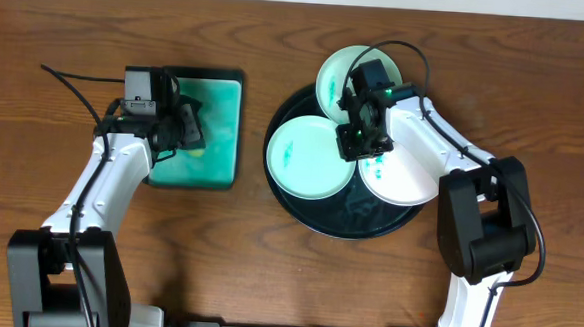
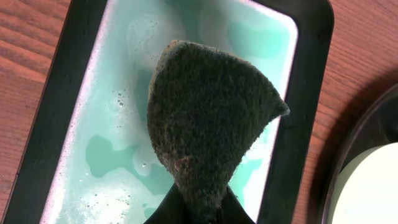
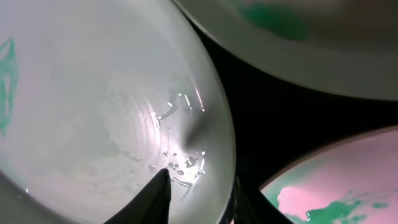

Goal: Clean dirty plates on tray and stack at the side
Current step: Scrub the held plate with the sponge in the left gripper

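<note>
The dark round tray [image 1: 315, 207] holds three plates. A mint plate [image 1: 337, 71] lies at its far side, a mint plate [image 1: 307, 159] with teal smudges at the left, and a white smudged plate [image 1: 407, 175] at the right. My right gripper [image 1: 359, 137] is shut on the left mint plate's rim. In the right wrist view one finger of the gripper [image 3: 202, 180] is inside this wet plate [image 3: 93, 106] and the other outside. My left gripper [image 1: 189, 128] is shut on a dark sponge [image 2: 211, 112] over the sponge tray.
The green rectangular sponge tray [image 1: 222, 130] sits left of the round tray and holds soapy teal liquid [image 2: 112, 124]. Bare wooden table [image 1: 536, 86] lies around both trays. The round tray's rim [image 2: 341, 168] shows at the right of the left wrist view.
</note>
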`<state>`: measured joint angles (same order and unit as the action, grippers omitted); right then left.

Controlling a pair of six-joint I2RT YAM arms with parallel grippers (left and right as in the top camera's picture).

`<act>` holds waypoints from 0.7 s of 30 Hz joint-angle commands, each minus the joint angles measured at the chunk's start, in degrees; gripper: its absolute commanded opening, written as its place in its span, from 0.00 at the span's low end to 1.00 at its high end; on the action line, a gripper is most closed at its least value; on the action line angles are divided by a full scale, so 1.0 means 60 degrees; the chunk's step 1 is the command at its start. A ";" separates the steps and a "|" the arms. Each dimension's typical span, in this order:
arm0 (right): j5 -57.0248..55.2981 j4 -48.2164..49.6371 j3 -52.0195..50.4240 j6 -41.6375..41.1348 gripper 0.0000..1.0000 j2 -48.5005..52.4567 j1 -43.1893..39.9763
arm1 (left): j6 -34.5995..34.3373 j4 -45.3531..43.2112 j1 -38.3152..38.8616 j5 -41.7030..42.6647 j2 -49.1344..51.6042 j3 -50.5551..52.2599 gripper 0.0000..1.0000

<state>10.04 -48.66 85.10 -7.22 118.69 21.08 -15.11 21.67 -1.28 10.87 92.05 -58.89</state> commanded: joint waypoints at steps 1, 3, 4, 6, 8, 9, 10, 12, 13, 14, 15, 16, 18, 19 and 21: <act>0.0051 -0.0029 -0.0080 -0.0109 0.28 0.0299 0.0055 | -0.0036 -0.0029 0.0018 0.0346 -0.0182 -0.0062 0.07; 0.0055 -0.0029 -0.0080 -0.0113 0.27 0.0390 0.0058 | -0.0040 -0.0051 0.0018 0.0572 -0.0182 -0.0062 0.07; 0.0055 -0.0029 -0.0080 -0.0113 0.26 0.0444 0.0058 | -0.0040 -0.0062 0.0022 0.0597 -0.0182 -0.0062 0.07; 0.0055 -0.0040 -0.0080 -0.0117 0.21 0.0525 0.0058 | -0.0036 -0.0066 0.0018 0.0594 -0.0182 -0.0062 0.07; 0.0051 -0.0047 -0.0080 -0.0153 0.17 0.0535 0.0055 | -0.0036 -0.0066 0.0018 0.0590 -0.0182 -0.0062 0.07; 0.0055 -0.0044 -0.0080 -0.0153 0.16 0.0535 0.0047 | -0.0036 -0.0066 0.0022 0.0594 -0.0182 -0.0062 0.07; 0.0055 -0.0047 -0.0080 -0.0160 0.16 0.0532 0.0047 | -0.0036 -0.0066 0.0022 0.0612 -0.0182 -0.0062 0.07; 0.0051 -0.0051 -0.0080 -0.0164 0.11 0.0535 0.0047 | -0.0036 -0.0069 0.0022 0.0619 -0.0182 -0.0062 0.07; 0.0051 -0.0051 -0.0080 -0.0160 0.07 0.0535 0.0047 | -0.0036 -0.0073 0.0022 0.0619 -0.0182 -0.0062 0.07; 0.0051 -0.0040 -0.0080 -0.0160 0.02 0.0535 0.0047 | -0.0036 -0.0076 0.0022 0.0619 -0.0182 -0.0062 0.07; 0.0051 -0.0029 -0.0080 -0.0160 0.02 0.0535 0.0047 | -0.0036 -0.0080 0.0022 0.0619 -0.0186 -0.0069 0.07; 0.0051 -0.0004 -0.0080 -0.0160 0.02 0.0535 0.0047 | -0.0033 -0.0066 0.0018 0.0619 -0.0189 -0.0095 0.07; 0.0051 0.0022 -0.0080 -0.0160 0.02 0.0535 0.0047 | -0.0036 -0.0058 0.0022 0.0623 -0.0211 -0.0153 0.07; 0.0051 0.0040 -0.0080 -0.0171 0.02 0.0535 0.0047 | -0.0036 -0.0055 0.0022 0.0623 -0.0248 -0.0168 0.07; 0.0051 0.0113 -0.0080 -0.0178 0.02 0.0535 0.0047 | -0.0036 -0.0055 0.0018 0.0623 -0.0372 -0.0171 0.07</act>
<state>9.61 -48.40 85.17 -8.73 120.79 20.58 -15.20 21.58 -1.28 13.65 91.98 -58.89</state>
